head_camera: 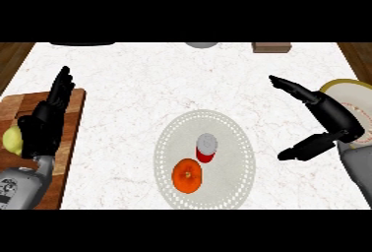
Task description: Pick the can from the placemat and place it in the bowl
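On a white marble counter (131, 98), nearest the viewer, a round lace placemat (229, 172) lies in the middle. An orange (187, 175) sits on its near part. The can (206, 147), red with a silver top, stands upright just behind the orange, on the placemat and held by nothing.

At the left, the left hand (40, 128) is open with fingers straight and pointing away, above a wooden cutting board (73, 162). A yellow-green fruit (11, 139) lies on the board at the left edge.

At the right, the right hand (338, 123) is open, fingers stretched and thumb spread wide, well apart from the can. It partly covers the bowl (347, 88), which has a yellow rim, at the right edge.

Along the far edge are a dark shape (83, 43), a grey round thing (202, 44) and a brown block (271, 47), all cut off.
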